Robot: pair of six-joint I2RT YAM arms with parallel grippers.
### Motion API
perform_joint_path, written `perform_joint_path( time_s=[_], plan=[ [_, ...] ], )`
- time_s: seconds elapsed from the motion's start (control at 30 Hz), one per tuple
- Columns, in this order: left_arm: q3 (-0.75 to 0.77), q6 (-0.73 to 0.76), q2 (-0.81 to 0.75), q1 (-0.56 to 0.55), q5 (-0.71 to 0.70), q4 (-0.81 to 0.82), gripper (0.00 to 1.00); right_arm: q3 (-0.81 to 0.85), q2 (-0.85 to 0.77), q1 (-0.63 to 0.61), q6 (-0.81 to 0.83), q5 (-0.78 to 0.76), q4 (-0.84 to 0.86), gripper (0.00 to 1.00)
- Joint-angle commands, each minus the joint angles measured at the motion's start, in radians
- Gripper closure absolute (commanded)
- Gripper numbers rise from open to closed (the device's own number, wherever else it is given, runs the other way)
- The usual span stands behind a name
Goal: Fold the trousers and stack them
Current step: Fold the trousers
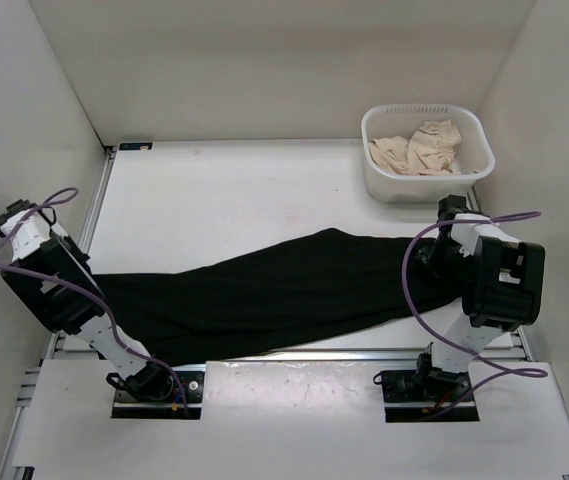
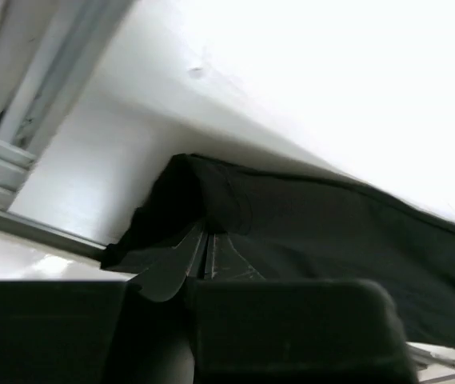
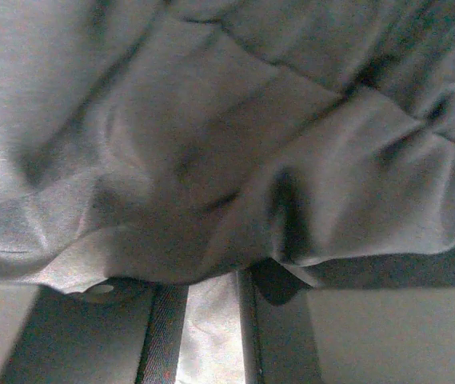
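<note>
Bench point(image 1: 264, 190) is spanned by black trousers point(image 1: 274, 290), drawn out full length between the arms, with no fold made yet. Beige garments point(image 1: 424, 148) are seen in the white basket point(image 1: 379, 172). One end is pinched by the left claw point(image 2: 205, 254), the other lies by the part-open right claw point(image 3: 209, 308). All folding and stacking is judged outstanding.

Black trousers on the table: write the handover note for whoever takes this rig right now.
Left gripper: shut on one end of the black trousers, by the left side of the table.
Right gripper: part open at the other end, with no cloth pinched between its fingers.
Trousers: stretched lengthwise between the two arms, near the front edge.
White basket: far right corner, holding beige clothes.
Done: trousers out and spread long; no crosswise fold shows.
Left: fold them and stack. No stack is on the table yet.
</note>
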State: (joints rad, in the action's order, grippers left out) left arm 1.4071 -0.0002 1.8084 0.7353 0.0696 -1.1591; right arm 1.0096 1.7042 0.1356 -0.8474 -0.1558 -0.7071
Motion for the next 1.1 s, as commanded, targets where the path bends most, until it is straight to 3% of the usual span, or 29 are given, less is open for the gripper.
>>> perform_joint_path(
  time_s=[0.0, 0.07, 0.2, 0.3, 0.33, 0.47, 0.5, 0.57, 0.67, 0.8, 0.87, 0.9, 0.93, 1.0, 1.07],
  plan=[
    [0.013, 0.0, -0.028, -0.013, 0.061, -0.001, 0.86, -0.075, 0.034, 0.004, -0.1, -0.001, 0.003, 0.67],
    [0.013, 0.0, -0.018, -0.022, 0.044, -0.001, 0.86, -0.06, 0.061, 0.004, -0.101, 0.012, 0.003, 0.67],
    [-0.031, 0.0, 0.005, -0.022, -0.043, -0.001, 0.86, -0.01, 0.075, 0.004, -0.085, 0.003, -0.021, 0.51],
    [-0.056, 0.0, 0.005, -0.022, -0.092, 0.009, 0.8, 0.033, 0.075, 0.004, -0.016, -0.022, -0.032, 0.41],
    [-0.065, 0.0, 0.014, -0.022, -0.109, 0.019, 0.77, 0.078, 0.075, 0.004, 0.043, -0.022, -0.047, 0.35],
    [-0.065, 0.0, 0.014, -0.022, -0.194, 0.029, 0.62, 0.214, 0.063, -0.054, 0.211, -0.114, -0.143, 0.3],
    [-0.065, 0.0, 0.003, -0.022, -0.233, 0.029, 0.49, 0.233, 0.034, -0.066, 0.232, -0.143, -0.188, 0.3],
    [-0.065, 0.0, -0.023, -0.022, -0.269, 0.029, 0.4, 0.245, -0.004, -0.114, 0.26, -0.243, -0.216, 0.29],
    [0.004, 0.0, -0.093, -0.033, -0.292, 0.016, 0.37, 0.245, -0.092, -0.2, 0.271, -0.275, -0.226, 0.32],
    [0.036, 0.0, -0.184, -0.155, -0.191, -0.071, 0.36, 0.236, -0.1, -0.384, 0.217, -0.248, -0.137, 0.41],
    [-0.07, 0.0, -0.204, -0.216, -0.142, -0.121, 0.37, 0.294, -0.039, -0.487, 0.185, -0.199, -0.111, 0.45],
    [-0.135, 0.0, -0.213, -0.244, -0.142, -0.113, 0.38, 0.319, 0.047, -0.511, 0.145, -0.173, -0.111, 0.51],
    [-0.274, 0.0, -0.228, -0.295, -0.189, -0.093, 0.38, 0.346, 0.093, -0.548, 0.127, -0.139, -0.111, 0.55],
    [-0.397, 0.0, -0.237, -0.332, -0.243, -0.012, 0.4, 0.415, 0.207, -0.576, 0.073, -0.072, -0.101, 0.65],
    [-0.514, 0.0, -0.247, -0.355, -0.3, 0.039, 0.41, 0.426, 0.28, -0.61, 0.044, 0.005, -0.06, 0.67]
  ],
)
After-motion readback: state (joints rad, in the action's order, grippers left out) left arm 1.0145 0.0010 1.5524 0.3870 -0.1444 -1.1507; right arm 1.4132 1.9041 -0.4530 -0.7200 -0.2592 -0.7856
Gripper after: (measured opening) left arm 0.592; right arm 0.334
